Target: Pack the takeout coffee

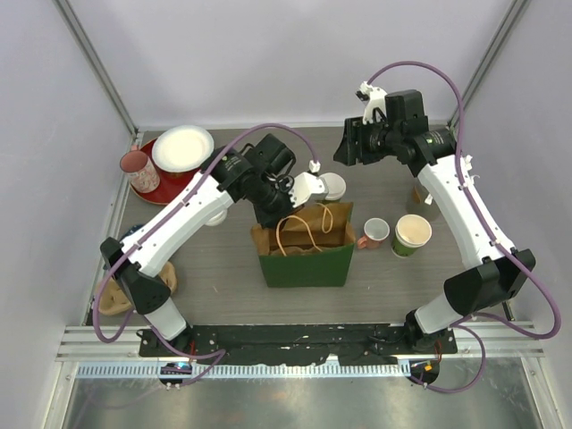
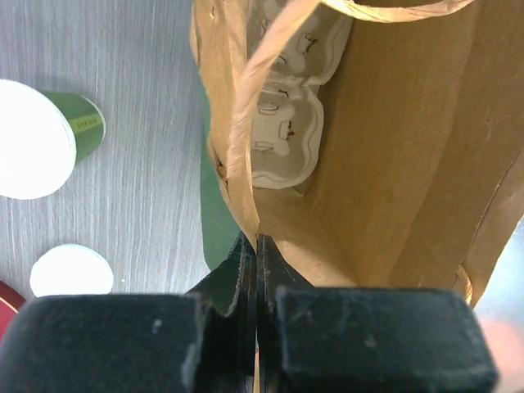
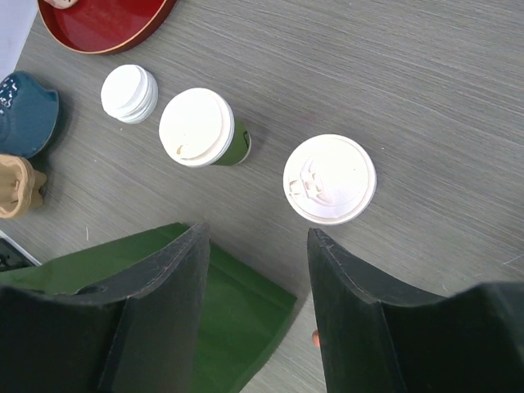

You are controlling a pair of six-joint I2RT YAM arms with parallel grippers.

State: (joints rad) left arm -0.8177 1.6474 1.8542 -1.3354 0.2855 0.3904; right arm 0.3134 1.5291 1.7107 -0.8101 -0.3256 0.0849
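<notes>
Two takeout coffee cups with white lids stand on the table: one [image 3: 330, 178] [image 1: 332, 186] seen from straight above, the other [image 3: 196, 127] [image 2: 37, 139] showing its green side. My right gripper [image 3: 258, 232] [image 1: 353, 143] hangs open above the table, empty, with the nearer lidded cup just beyond its fingertips. The green paper bag [image 1: 304, 264] [image 3: 229, 303] with a brown inside stands upright in the middle. My left gripper [image 2: 256, 239] [image 1: 299, 192] is shut on the bag's top rim. A pale pulp cup carrier [image 2: 286, 123] sits inside the bag.
A lidless green cup [image 1: 411, 234] and a pink-handled mug [image 1: 374, 232] stand right of the bag. A loose white lid [image 3: 129, 92] [image 2: 72, 270] lies left of the cups. A red tray [image 1: 165, 183] with a white plate and pink cup sits at the far left.
</notes>
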